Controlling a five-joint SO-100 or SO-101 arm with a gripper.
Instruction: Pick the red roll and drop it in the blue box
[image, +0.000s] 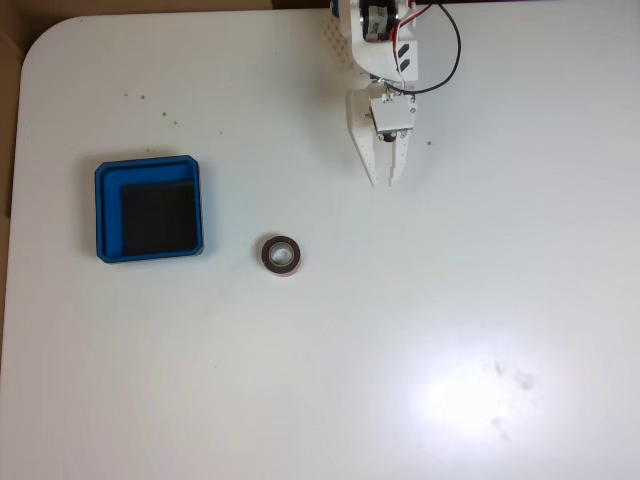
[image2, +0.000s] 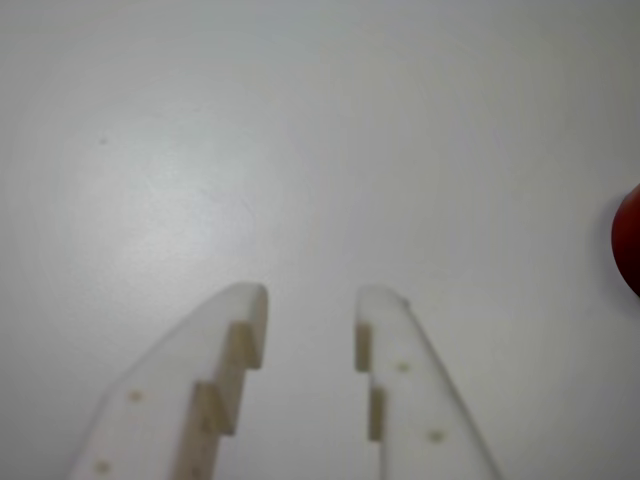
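In the overhead view the red roll (image: 281, 255) lies flat on the white table, a small ring with a dark top face and pale hollow centre. The blue box (image: 148, 208), a shallow square tray with a black floor, sits to its left, well apart. My white gripper (image: 384, 180) hangs near the top centre, up and to the right of the roll, fingertips pointing down the picture. The wrist view shows the gripper (image2: 310, 315) open with a narrow gap and nothing between the fingers (image2: 240, 330). A sliver of the red roll (image2: 630, 240) shows at that view's right edge.
The white table (image: 450, 330) stretches wide around the roll, with a rounded corner at top left. Red and black cables (image: 452, 50) loop beside the arm at the top. A few dark specks mark the surface.
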